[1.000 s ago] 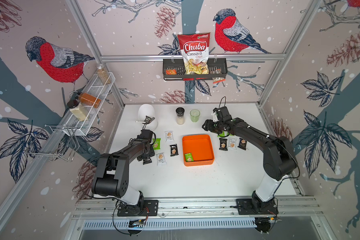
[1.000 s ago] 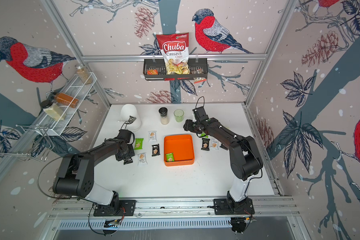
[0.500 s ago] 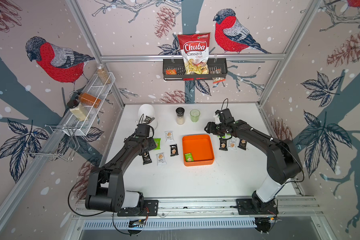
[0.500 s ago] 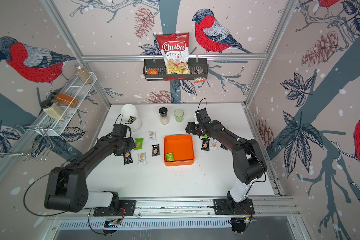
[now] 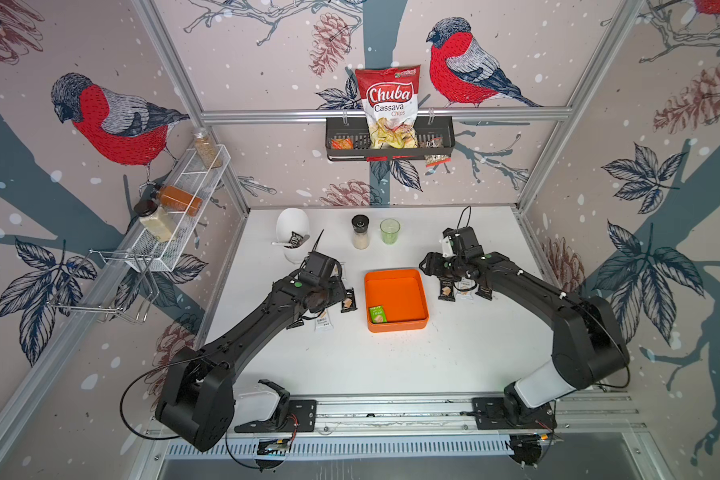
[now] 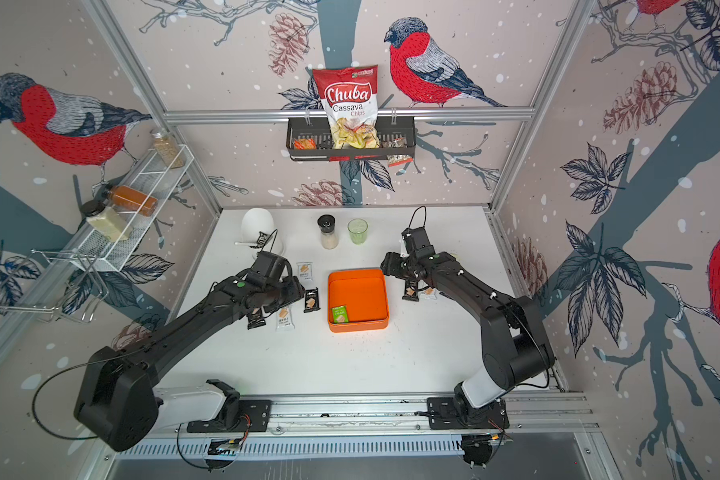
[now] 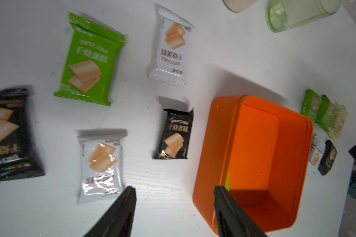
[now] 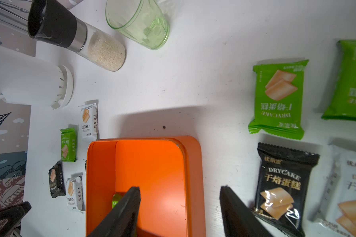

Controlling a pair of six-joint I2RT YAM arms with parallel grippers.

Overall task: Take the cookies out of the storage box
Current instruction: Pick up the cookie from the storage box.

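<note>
The orange storage box (image 5: 396, 328) (image 6: 358, 326) sits mid-table with one green cookie packet (image 5: 377, 314) (image 6: 339, 313) in its near left corner. Other cookies lie on the table: black (image 7: 176, 133), white (image 7: 100, 164) and green (image 7: 89, 61) packets left of the box, and black (image 8: 282, 184) and green (image 8: 277, 98) ones to its right. My left gripper (image 7: 174, 190) (image 5: 341, 286) hovers open and empty at the box's left wall (image 7: 214, 143). Over the right wall (image 8: 191, 174) my right gripper (image 8: 180, 188) (image 5: 427, 266) hangs open, also empty.
A salt grinder (image 5: 360, 232), a green glass (image 5: 390, 230) and a white holder (image 5: 292, 228) stand along the back of the table. On the back wall hangs a black basket (image 5: 443, 145) with the Chuba bag (image 5: 389, 108). A wire rack (image 5: 175, 208) is mounted at the left.
My left gripper has let go of a black packet at the far left, risen and swung right toward the box. The right gripper has shifted only slightly near the box's right wall.
</note>
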